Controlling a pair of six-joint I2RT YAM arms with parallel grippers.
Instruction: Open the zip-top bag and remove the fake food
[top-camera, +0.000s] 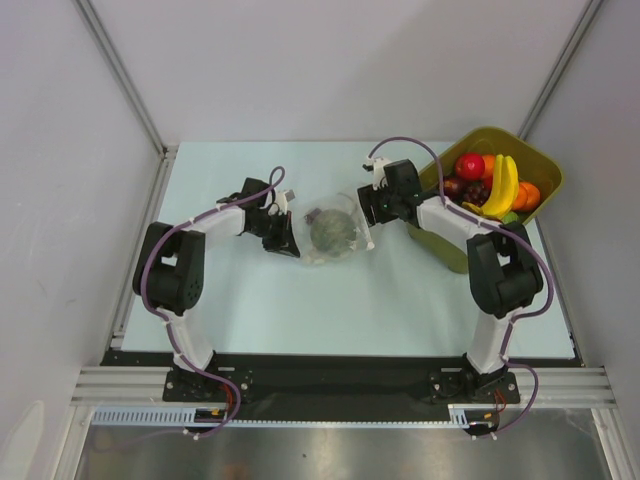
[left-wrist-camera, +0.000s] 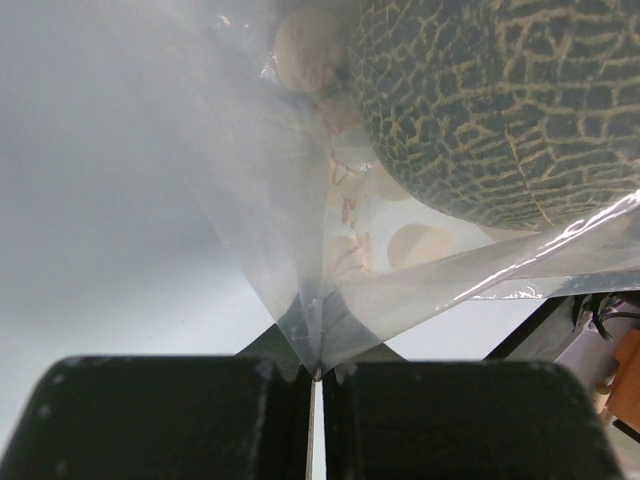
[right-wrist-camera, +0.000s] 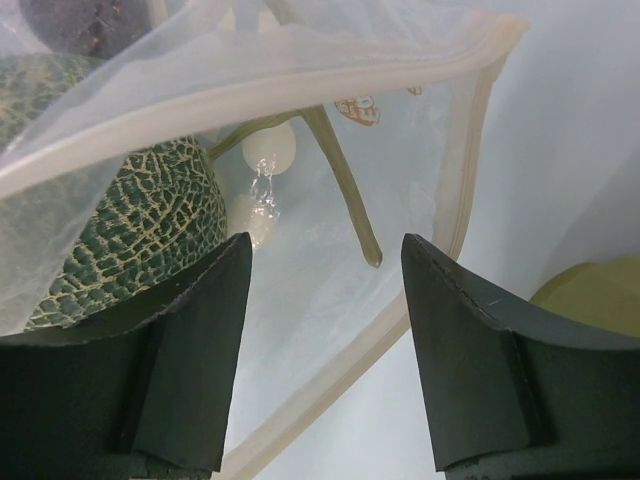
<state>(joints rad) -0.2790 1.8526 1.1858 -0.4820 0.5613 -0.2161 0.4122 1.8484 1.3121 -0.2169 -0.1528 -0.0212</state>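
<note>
1. The left gripper (left-wrist-camera: 315, 378) has its jaws pressed together, pinching a corner of the bag (left-wrist-camera: 300, 250). The clear film fans up and away from the pinch.
2. Just past that corner, inside the bag, lies the melon (left-wrist-camera: 500, 100), its netted grey-green skin against the plastic.
3. The right gripper (right-wrist-camera: 325, 255) has its jaws wide apart and grips nothing. The bag's right edge, with its pale strip (right-wrist-camera: 455, 200), runs across the gap between them.
4. In the right wrist view the melon sits left of that gap, and a purple piece (right-wrist-camera: 80, 20) shows behind the film at top left.
5. From above, the bag lies mid-table (top-camera: 300, 310) between the two grippers, left gripper at its left edge, right gripper at its right.
6. The tub (top-camera: 545, 165) stands at the far right, just beside the right arm, and holds a banana (top-camera: 503, 185) and a red fruit (top-camera: 470, 165) among others.
</note>
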